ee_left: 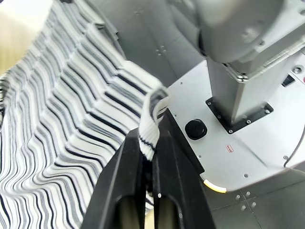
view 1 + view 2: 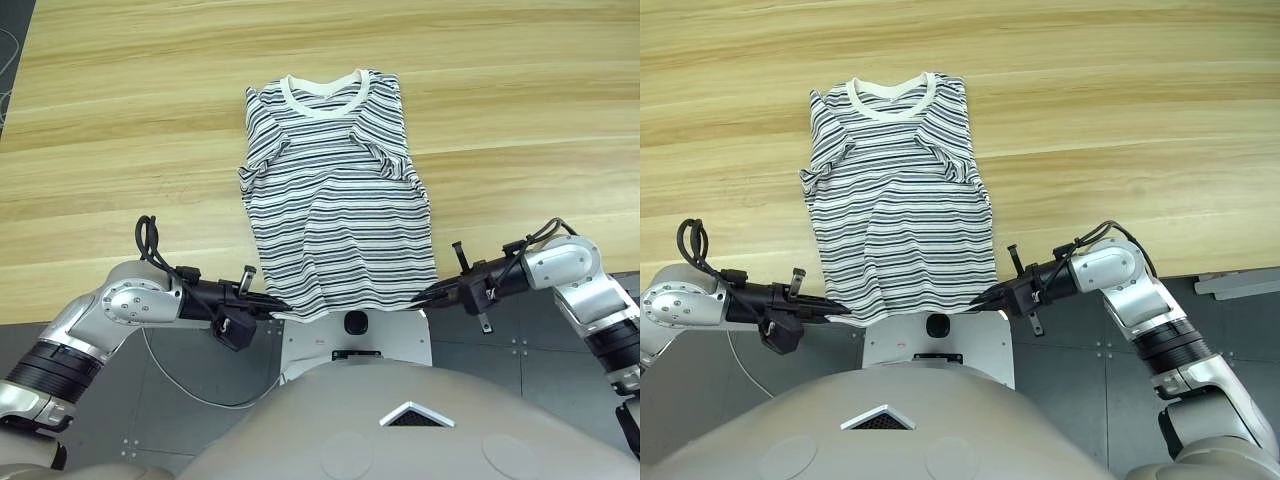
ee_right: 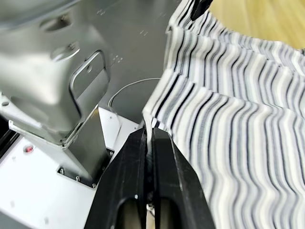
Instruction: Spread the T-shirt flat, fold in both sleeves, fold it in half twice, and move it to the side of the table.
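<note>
While my left gripper [image 2: 277, 308] is clamped on the hem's left corner and my right gripper [image 2: 418, 296] is clamped on its right corner, the T-shirt [image 2: 335, 200] stretches away from both across the wooden table [image 2: 520, 120], collar farthest from me. It is striped dark and white with a pale neckband, its sleeves drawn in over the body and rumpled. The hem sits at the table's near edge, and the tabletop extends wide on either side and beyond the collar.
</note>
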Available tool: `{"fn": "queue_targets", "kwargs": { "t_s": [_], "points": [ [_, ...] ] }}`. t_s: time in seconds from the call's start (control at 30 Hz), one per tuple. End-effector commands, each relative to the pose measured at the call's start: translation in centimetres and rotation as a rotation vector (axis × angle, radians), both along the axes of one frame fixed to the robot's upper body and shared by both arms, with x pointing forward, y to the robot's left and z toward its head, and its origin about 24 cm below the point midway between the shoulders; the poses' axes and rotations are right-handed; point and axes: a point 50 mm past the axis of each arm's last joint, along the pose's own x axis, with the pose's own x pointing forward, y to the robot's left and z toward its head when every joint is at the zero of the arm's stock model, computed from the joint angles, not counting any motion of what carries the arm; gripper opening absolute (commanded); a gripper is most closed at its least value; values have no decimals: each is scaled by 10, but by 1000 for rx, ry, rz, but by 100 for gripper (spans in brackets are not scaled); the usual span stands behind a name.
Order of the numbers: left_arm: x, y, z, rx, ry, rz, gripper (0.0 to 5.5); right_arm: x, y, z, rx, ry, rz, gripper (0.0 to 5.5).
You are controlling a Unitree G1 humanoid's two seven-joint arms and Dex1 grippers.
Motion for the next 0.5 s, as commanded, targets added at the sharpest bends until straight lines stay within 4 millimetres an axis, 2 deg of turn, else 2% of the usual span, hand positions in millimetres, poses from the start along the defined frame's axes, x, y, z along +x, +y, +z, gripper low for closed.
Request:
{"fn": "queue_targets", "kwargs": {
  "t_s": [0.03, 0.17, 0.3, 0.4, 0.5],
  "points": [
    [27, 2, 21, -107, 111, 171, 13, 35, 7, 15, 101, 100, -146, 10],
    [60, 10, 26, -258, 306, 334, 13, 79, 29, 21, 213, 240, -270, 10],
    [102, 23, 24, -477, 505, 481, 13, 125, 39, 26, 326, 242, -534, 10],
    [134, 27, 22, -646, 591, 583, 13, 145, 40, 25, 390, 220, -696, 10],
    [153, 33, 19, -788, 646, 684, 13, 156, 42, 18, 420, 218, -809, 10]
  ]
}}
